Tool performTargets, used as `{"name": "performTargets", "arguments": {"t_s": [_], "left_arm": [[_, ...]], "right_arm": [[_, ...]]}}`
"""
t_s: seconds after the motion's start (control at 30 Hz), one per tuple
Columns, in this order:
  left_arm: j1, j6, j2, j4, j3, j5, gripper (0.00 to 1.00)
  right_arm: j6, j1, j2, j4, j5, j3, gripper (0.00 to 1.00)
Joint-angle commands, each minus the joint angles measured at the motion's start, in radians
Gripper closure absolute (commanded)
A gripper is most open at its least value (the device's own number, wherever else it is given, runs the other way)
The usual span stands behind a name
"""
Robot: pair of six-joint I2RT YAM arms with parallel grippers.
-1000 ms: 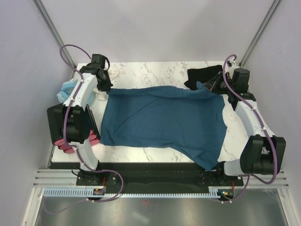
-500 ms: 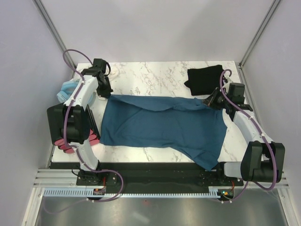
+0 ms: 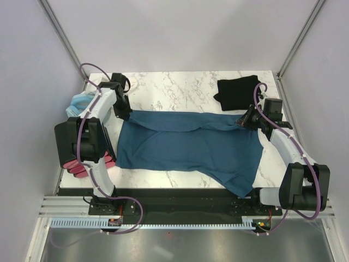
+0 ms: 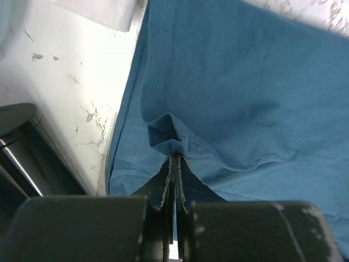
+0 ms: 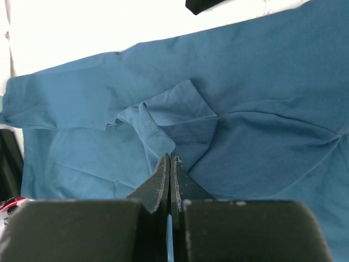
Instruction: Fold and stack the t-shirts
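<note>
While both arms are drawing back toward their bases, near hem: the dark teal-blue t-shirt is lying spread across the marble table, and its nearest edge and the corner by the right base are staying flat where they lay a second ago.
Left gripper: the left gripper is keeping its jaws pressed together, pinching a small tuck of hem at the shirt's far left corner and carrying it nearward.
Right gripper: the right gripper is likewise clamping tight on a puckered bit of teal cloth at the far right corner, moving in step with the left.
Far edge: this edge is travelling toward the bases. A second ago it was reaching further up the table. Now a doubled band of cloth is forming along the far side, and more bare marble is showing beyond it.
Black t-shirt: the black t-shirt is lying folded at the far right corner, just beyond the teal one. It is now showing more fully, since the right arm is crossing less of it.
Pale blue item: the pale blue item is sitting at the far left edge, behind the left arm.
Meaning for the task: by my reading the first fold is only getting under way, with the black shirt already folded and the stacking not yet begun.
</note>
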Motion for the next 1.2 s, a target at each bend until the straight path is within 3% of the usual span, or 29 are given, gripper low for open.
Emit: {"name": "performTargets", "arguments": {"t_s": [0.0,0.37,0.5,0.57,0.63,0.67,0.73,0.8,1.03,1.17], "left_arm": [[0.003,0.043,0.011,-0.026,-0.017,0.024,0.98],[0.005,0.034,0.034,-0.041,-0.042,-0.016,0.97],[0.005,0.015,0.033,-0.059,-0.026,-0.053,0.87],[0.003,0.011,0.014,-0.058,-0.023,-0.058,0.77],[0.003,0.012,-0.003,-0.059,-0.017,-0.052,0.61],[0.003,0.009,-0.012,-0.056,-0.015,-0.05,0.6],[0.005,0.003,-0.026,-0.047,-0.018,-0.048,0.6],[0.005,0.005,-0.035,-0.038,-0.017,-0.048,0.6],[0.003,-0.011,-0.05,-0.032,0.017,-0.056,0.61],[0.003,-0.015,-0.052,-0.027,0.029,-0.044,0.62]], "right_arm": [[-0.037,0.005,0.003,-0.02,0.038,-0.007,1.0],[-0.039,0.005,-0.02,-0.029,0.06,-0.062,1.0],[-0.04,0.005,-0.02,-0.03,0.055,-0.061,1.0],[-0.042,0.005,-0.02,-0.029,0.052,-0.059,1.0],[-0.04,0.005,-0.017,-0.03,0.047,-0.061,1.0],[-0.04,0.004,-0.017,-0.029,0.04,-0.062,1.0],[-0.042,0.005,-0.018,-0.029,0.032,-0.061,0.85],[-0.042,0.005,-0.039,-0.043,0.031,-0.047,0.78],[-0.005,0.004,-0.132,-0.063,0.098,0.099,0.66],[0.009,0.005,-0.026,0.028,0.11,0.105,0.62]]}}
